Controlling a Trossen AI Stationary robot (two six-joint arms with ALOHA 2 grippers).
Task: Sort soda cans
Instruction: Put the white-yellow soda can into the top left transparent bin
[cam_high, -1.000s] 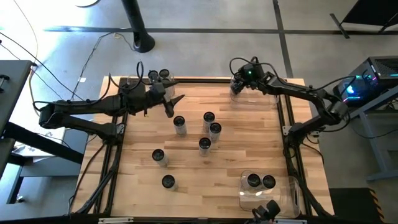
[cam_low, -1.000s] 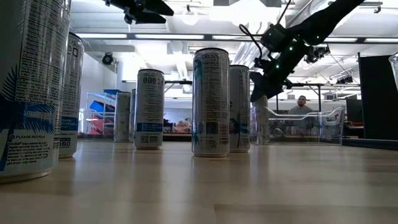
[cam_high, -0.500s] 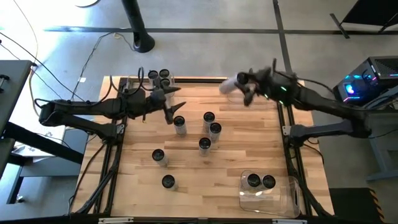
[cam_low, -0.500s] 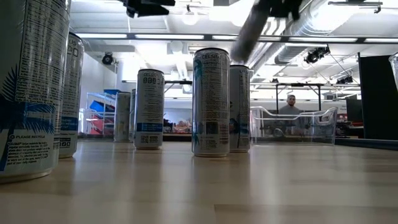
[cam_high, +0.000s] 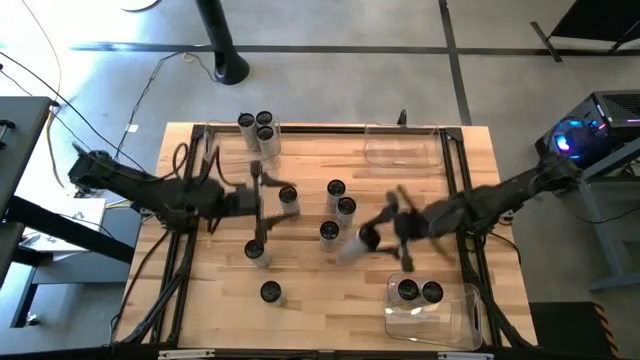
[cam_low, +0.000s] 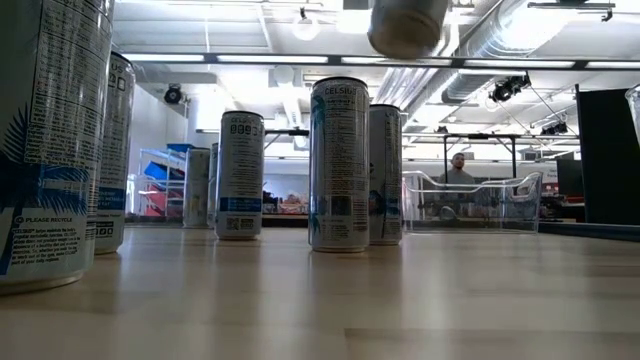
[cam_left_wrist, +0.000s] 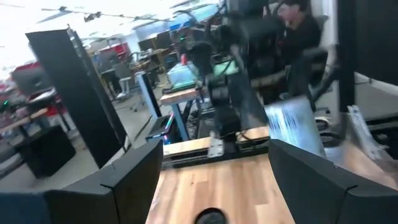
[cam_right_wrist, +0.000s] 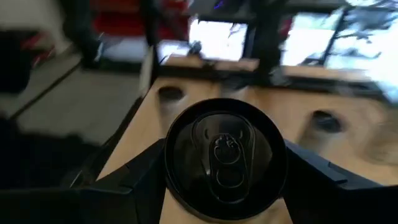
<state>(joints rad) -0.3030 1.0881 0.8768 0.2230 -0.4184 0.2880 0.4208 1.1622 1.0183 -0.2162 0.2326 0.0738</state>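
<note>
Above the table's (cam_high: 420, 185) middle, the right gripper (cam_right_wrist: 224, 171) pinched a can (cam_high: 356, 240); the left gripper (cam_left_wrist: 214, 180), spread, hovered nearby. A swing could topple standing cans (cam_high: 334, 211).

The table (cam_high: 310, 300) was of pale wooden planks within a dark metal frame. It stood on a grey concrete floor (cam_high: 330, 70) marked by dark seams. A black pole on a round base (cam_high: 228, 66) stood beyond the far edge, with cables trailing across the floor. A lit blue device (cam_high: 572, 138) sat to one side. The low view showed a white ceiling with strip lights (cam_low: 250, 58) and exposed ducting (cam_low: 500, 40), blue shelving (cam_low: 165, 180) at the far wall, and a person (cam_low: 457, 172) in the distance.
</note>
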